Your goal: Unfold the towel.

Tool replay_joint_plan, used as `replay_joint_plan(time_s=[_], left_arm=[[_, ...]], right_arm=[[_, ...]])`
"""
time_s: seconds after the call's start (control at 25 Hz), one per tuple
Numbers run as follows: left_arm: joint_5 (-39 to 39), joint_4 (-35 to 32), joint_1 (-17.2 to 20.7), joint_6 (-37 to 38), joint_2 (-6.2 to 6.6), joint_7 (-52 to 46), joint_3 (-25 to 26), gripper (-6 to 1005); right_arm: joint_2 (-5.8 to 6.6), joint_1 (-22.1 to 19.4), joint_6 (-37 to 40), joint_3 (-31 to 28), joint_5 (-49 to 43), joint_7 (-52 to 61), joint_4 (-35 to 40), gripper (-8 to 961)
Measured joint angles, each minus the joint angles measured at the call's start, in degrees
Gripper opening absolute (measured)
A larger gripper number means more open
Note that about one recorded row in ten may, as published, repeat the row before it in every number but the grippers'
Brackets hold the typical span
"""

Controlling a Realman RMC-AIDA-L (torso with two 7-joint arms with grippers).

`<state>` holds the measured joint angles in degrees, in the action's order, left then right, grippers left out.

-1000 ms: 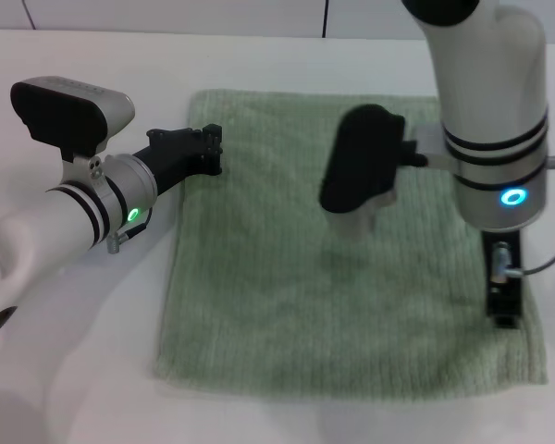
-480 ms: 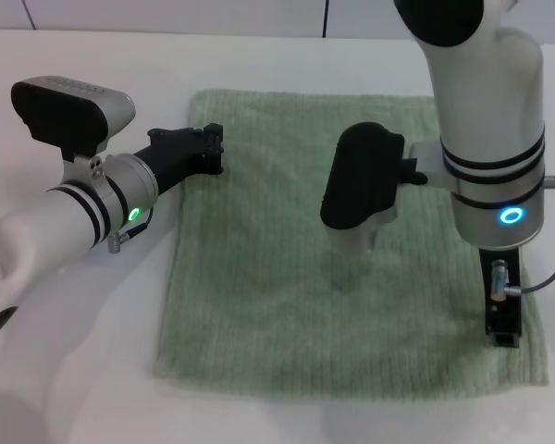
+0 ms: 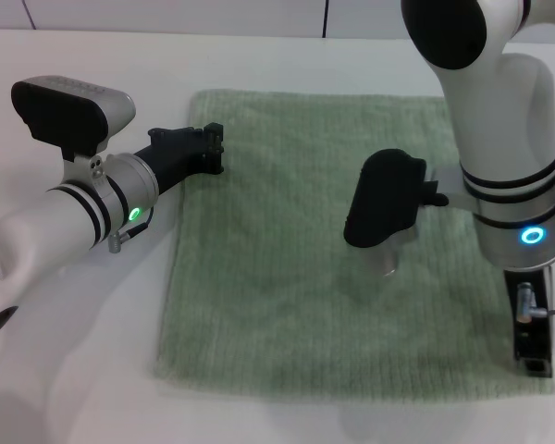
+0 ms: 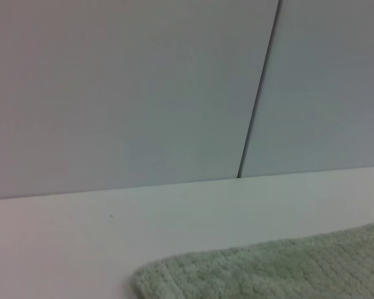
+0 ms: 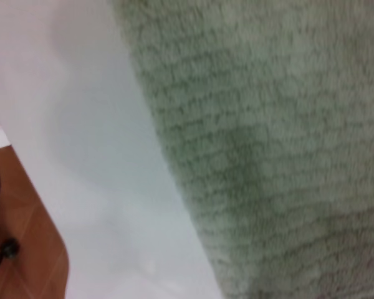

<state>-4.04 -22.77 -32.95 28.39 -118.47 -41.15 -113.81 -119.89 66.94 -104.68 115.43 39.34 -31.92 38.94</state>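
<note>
The pale green towel [image 3: 324, 250] lies spread flat on the white table [image 3: 92, 351], in a single layer as far as I can see. My left gripper [image 3: 209, 148] rests at the towel's left edge near its far left corner; the left wrist view shows that corner [image 4: 268, 274]. My right gripper [image 3: 534, 359] points down at the towel's near right corner, with the right arm [image 3: 504, 139] above the towel's right side. The right wrist view shows the towel's edge [image 5: 268, 137] against the table.
A grey wall with a dark seam [image 4: 258, 93] stands behind the table. In the right wrist view the table's rounded edge gives way to a brown floor [image 5: 25, 249]. Bare table lies to the left and in front of the towel.
My right arm has moved toward the near right, taking its gripper along the towel's right side to the near right corner. That corner now reaches slightly farther out. The left arm has not moved.
</note>
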Motion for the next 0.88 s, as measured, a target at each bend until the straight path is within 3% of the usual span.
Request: replay_joint_plan(time_s=[0.12,0.28,0.44,0.64,0.68,0.72,0.84,0.88], left_arm=[[0.00,-0.01,0.00,0.00,0.00,-0.01,0.00,13],[0.00,-0.10,0.06,0.00,0.10,-0.02,0.00,13],[0.00,-0.27,0.28,0.15,0.10,-0.08,0.61,13],[-0.01,-3.11,2.23,0.42,0.48,0.25,3.34,14],[-0.01,-3.69,2.63,0.46,0.54,0.53,4.05,14],[0.01,-4.85,3.51,0.46,0.79,1.19,6.00,14],[0.00,-6.63,4.98,0.54,1.37,1.85,9.48,14],[0.00,-7.43,5.89,0.94,1.81,2.01,12.68,14]], right_arm=[[0.13,0.29,0.03,-0.69,-0.40,0.21,1.70,335],[0.55,-2.31,1.82,-7.40,-3.81,0.44,16.46,336],[0.50,-4.96,6.82,-8.96,-5.93,0.22,23.26,337],[0.39,-11.40,21.15,-11.85,-8.01,-2.60,28.36,337],[0.28,-13.53,27.74,-14.25,-8.08,-3.78,28.00,337],[0.28,-13.53,27.74,-14.25,-8.08,-3.78,28.00,337],[0.25,-17.31,37.06,-15.99,-6.02,-4.72,28.57,338],[0.25,-18.86,40.56,-16.12,-4.97,-5.22,28.88,338]])
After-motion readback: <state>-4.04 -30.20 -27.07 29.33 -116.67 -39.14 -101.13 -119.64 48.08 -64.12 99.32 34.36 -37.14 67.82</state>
